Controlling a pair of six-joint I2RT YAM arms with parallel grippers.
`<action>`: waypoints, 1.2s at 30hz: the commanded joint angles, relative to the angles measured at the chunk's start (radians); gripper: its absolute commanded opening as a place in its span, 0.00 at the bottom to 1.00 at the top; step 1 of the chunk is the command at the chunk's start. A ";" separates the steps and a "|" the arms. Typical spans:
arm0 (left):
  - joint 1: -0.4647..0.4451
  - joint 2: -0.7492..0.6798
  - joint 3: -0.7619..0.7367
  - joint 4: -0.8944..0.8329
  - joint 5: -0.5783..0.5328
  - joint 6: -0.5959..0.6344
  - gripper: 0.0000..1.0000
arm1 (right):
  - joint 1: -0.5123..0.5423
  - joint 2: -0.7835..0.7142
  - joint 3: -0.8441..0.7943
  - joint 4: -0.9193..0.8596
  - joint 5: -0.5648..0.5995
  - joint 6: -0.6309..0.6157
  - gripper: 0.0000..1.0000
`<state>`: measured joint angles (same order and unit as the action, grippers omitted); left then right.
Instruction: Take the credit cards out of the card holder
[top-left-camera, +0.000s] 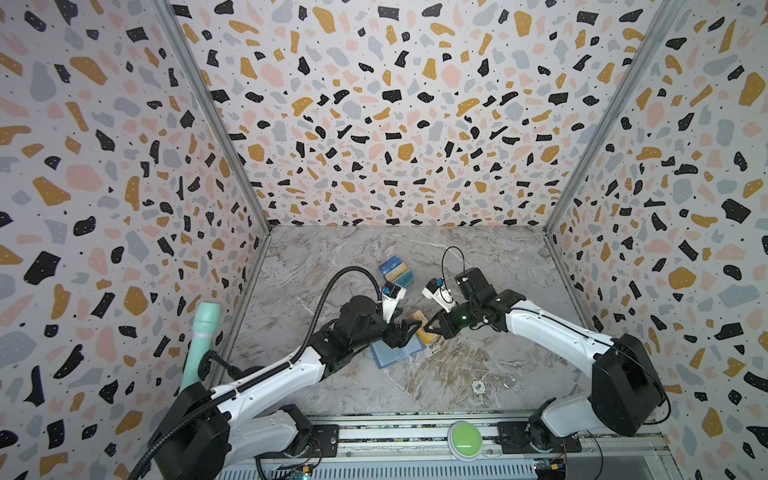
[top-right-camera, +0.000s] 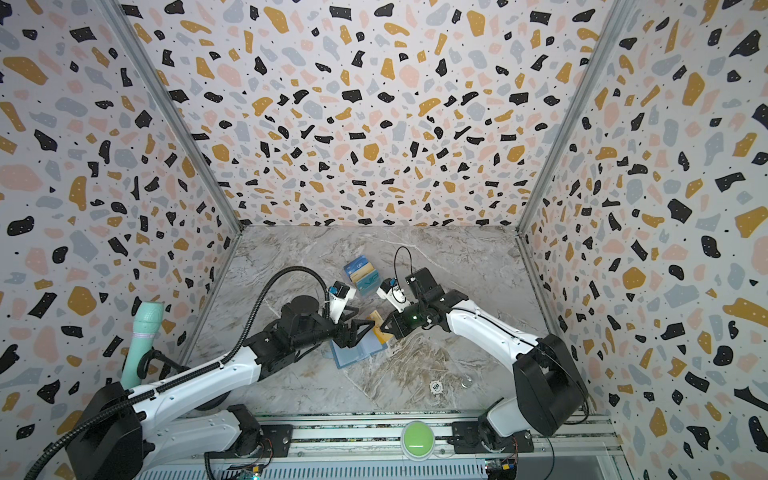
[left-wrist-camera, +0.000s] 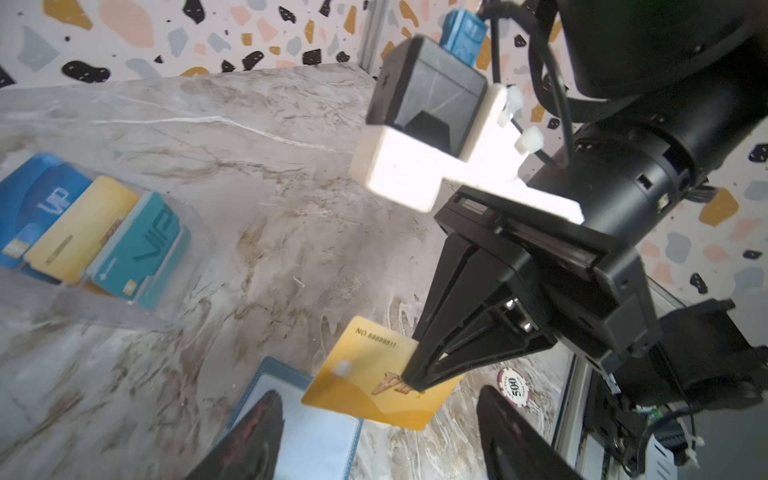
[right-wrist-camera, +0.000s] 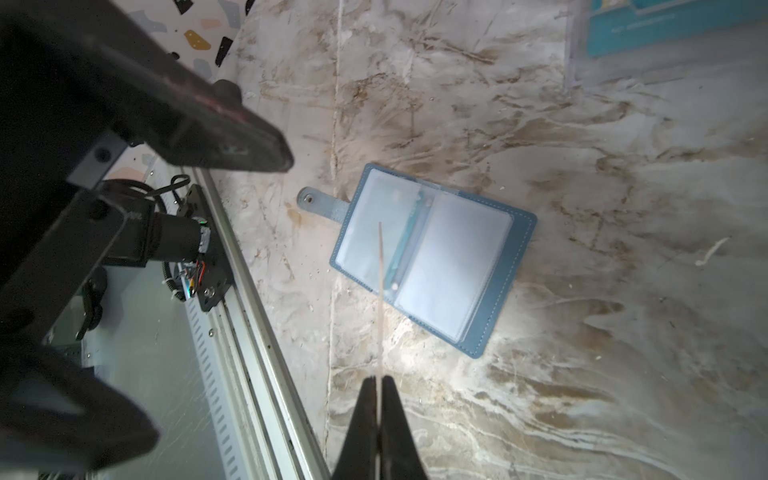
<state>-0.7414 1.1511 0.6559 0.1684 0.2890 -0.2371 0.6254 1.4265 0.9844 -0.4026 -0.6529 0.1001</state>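
Observation:
The card holder (top-left-camera: 386, 356) (top-right-camera: 349, 356) (right-wrist-camera: 432, 257) lies open flat on the marble table, clear sleeve pages up and snap strap out to one side. A yellow credit card (left-wrist-camera: 365, 395) (top-left-camera: 420, 326) hangs above its edge, pinched at the middle of a long edge by my right gripper (top-left-camera: 428, 331) (right-wrist-camera: 380, 384), which is shut on it. The card shows edge-on in the right wrist view. My left gripper (top-left-camera: 405, 334) (left-wrist-camera: 382, 440) is open, its fingers on either side of the card and not touching it. Blue (left-wrist-camera: 37, 199), yellow (left-wrist-camera: 79, 228) and teal (left-wrist-camera: 141, 249) cards stand in a clear stand.
The clear acrylic stand (top-left-camera: 397, 272) (top-right-camera: 361, 272) sits behind the grippers. A poker chip (top-left-camera: 478, 387) (left-wrist-camera: 512, 384) and a small round piece (top-left-camera: 508, 381) lie front right. A mint handle (top-left-camera: 203, 340) leans at the left wall. A green button (top-left-camera: 464, 438) sits on the front rail.

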 joint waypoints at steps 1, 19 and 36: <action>0.005 0.020 0.048 -0.124 0.100 0.125 0.73 | -0.003 -0.067 -0.005 -0.085 -0.060 -0.063 0.00; 0.058 0.076 0.150 -0.277 0.460 0.312 0.46 | 0.002 -0.185 -0.046 -0.120 -0.143 -0.130 0.00; 0.076 0.125 0.192 -0.339 0.701 0.393 0.18 | 0.067 -0.215 -0.057 -0.118 -0.112 -0.200 0.00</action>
<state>-0.6628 1.2808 0.8070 -0.1684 0.9028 0.1242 0.6827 1.2274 0.9245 -0.5072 -0.7883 -0.0673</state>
